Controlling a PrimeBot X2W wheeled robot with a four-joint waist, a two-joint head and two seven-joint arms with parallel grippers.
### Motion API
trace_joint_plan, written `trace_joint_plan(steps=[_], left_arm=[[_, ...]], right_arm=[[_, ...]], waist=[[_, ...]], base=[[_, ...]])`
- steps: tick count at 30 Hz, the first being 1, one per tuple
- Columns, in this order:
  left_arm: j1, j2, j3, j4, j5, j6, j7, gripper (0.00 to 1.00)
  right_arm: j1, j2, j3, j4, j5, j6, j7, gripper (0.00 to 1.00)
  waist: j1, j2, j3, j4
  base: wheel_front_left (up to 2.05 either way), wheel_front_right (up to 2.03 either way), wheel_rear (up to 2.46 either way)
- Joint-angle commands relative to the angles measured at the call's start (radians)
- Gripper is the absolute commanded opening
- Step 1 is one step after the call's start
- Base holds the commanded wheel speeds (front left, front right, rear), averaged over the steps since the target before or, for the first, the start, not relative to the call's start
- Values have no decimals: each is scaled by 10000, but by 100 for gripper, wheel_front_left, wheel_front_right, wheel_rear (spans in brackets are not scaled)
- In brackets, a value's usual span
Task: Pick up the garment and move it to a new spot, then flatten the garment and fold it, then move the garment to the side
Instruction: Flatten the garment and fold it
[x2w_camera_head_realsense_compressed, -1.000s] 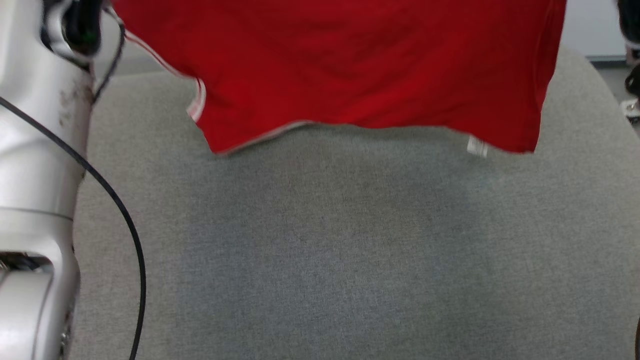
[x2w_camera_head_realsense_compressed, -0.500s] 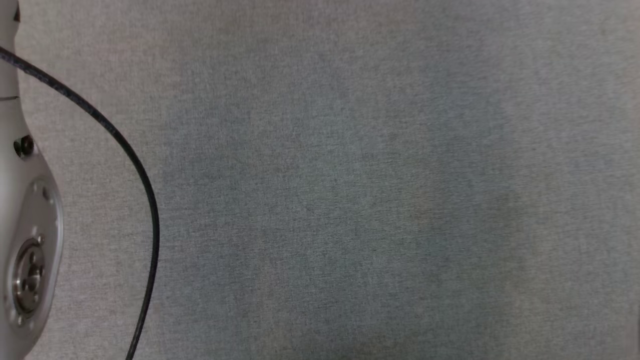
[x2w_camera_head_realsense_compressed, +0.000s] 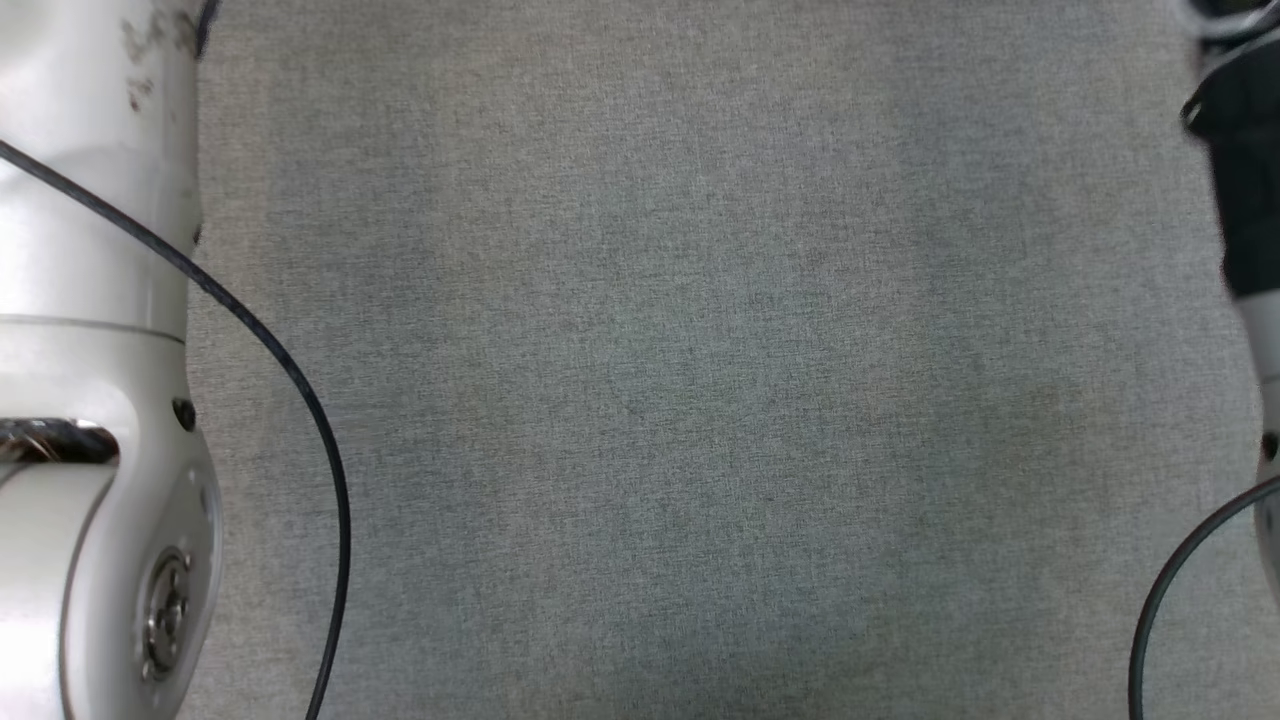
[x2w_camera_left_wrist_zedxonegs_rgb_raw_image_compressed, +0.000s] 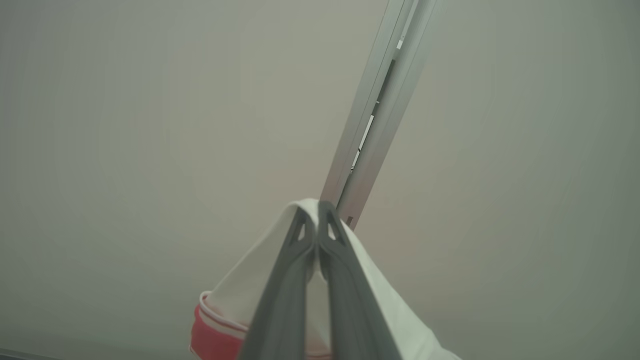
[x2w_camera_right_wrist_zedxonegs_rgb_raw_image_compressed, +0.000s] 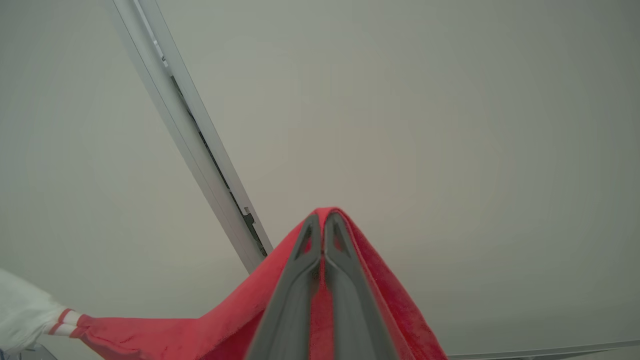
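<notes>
garment (x2w_camera_right_wrist_zedxonegs_rgb_raw_image_compressed: 175, 335) aloft; right arm (x2w_camera_head_realsense_compressed: 1250, 220) newly visible

Grey fabric-covered surface (x2w_camera_head_realsense_compressed: 700, 350) — flat, finely woven; faintly darker patch mid-way

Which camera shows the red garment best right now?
The right wrist view: the garment drapes red over the shut right gripper and trails lower left. The left wrist view shows its white part with a red-striped edge pinched in the left gripper. The head view looks down on the grey surface.
</notes>
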Motion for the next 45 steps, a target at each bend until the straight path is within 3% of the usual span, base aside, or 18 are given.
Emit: trace_joint_plan(steps=[1,9,12,18,26,29,36,45], left_arm=[[279,28,5,219,59,-94,-30,0],[1454,20,9,1025,-319,-454,-29,0],[2191,16,-293,1427,-849,-740,-29,0],[3530,18,-396,1883,-1935,-917,-30,0],[6099,19,-1107,2275,-2589,-1020,-30,0],[7521,23,-1792,2091,-3130,-1029,-30,0],[9490,29,-2420,1072,-4369,-1011,-30,0],[11166,23,-2872,423,-3746,-755,-30,0]], right_arm=[[473,-114,349,93,320,2,-22,0],[1914,-650,1511,421,1549,3,-21,0],[2708,-836,1988,635,2136,2,-21,0],[3964,-937,3170,897,3386,3,100,0],[6086,-982,4364,1125,4738,3,147,0],[7023,-1141,4987,1293,5080,2,277,0],[7994,-1492,5600,1271,5682,3,343,0],[8679,-1981,6262,1012,5778,2,73,0]], waist=[[-1,0,-132,65],[-1,0,-914,213],[-1,0,-1557,280],[-1,0,-2695,203],[-1,0,-4582,73],[-1,0,-5572,-5],[-1,0,-6340,1],[-1,0,-6965,153]], base=[[0,0,0],[0,0,0],[0,0,0],[0,0,0],[0,0,0],[0,0,0],[0,0,0],[0,0,0]])
